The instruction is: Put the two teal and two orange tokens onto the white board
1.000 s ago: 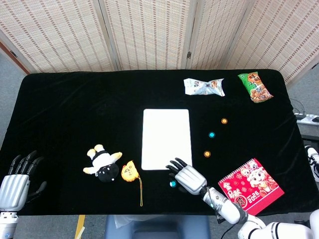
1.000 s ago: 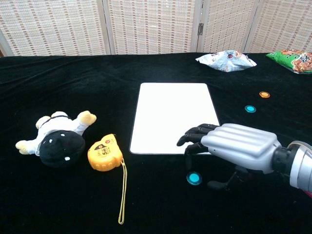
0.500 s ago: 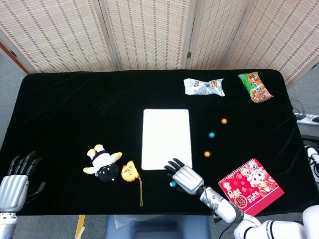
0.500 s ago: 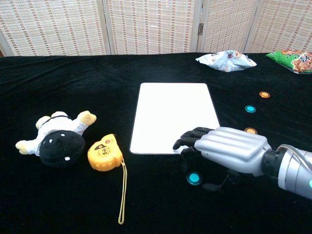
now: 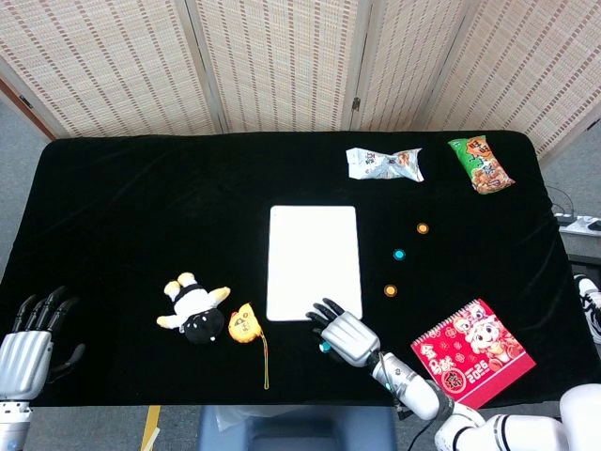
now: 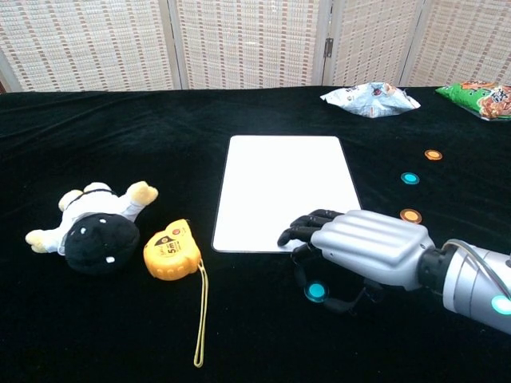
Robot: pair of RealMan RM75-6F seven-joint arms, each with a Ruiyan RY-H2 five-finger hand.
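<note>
My right hand (image 6: 363, 257) hovers palm-down over the near teal token (image 6: 316, 292), which lies on the black cloth just short of the white board (image 6: 283, 191)'s near edge; fingers curl down around it, thumb low beside it, but I cannot tell whether they touch or pinch it. To do this well I should bring thumb and fingertip to opposite rims, lift only slightly, and set it flat on the board. The other teal token (image 6: 409, 178) and both orange tokens (image 6: 410, 215) wait off the board to the right. My left hand (image 5: 28, 349) hovers spread, holding nothing
</note>
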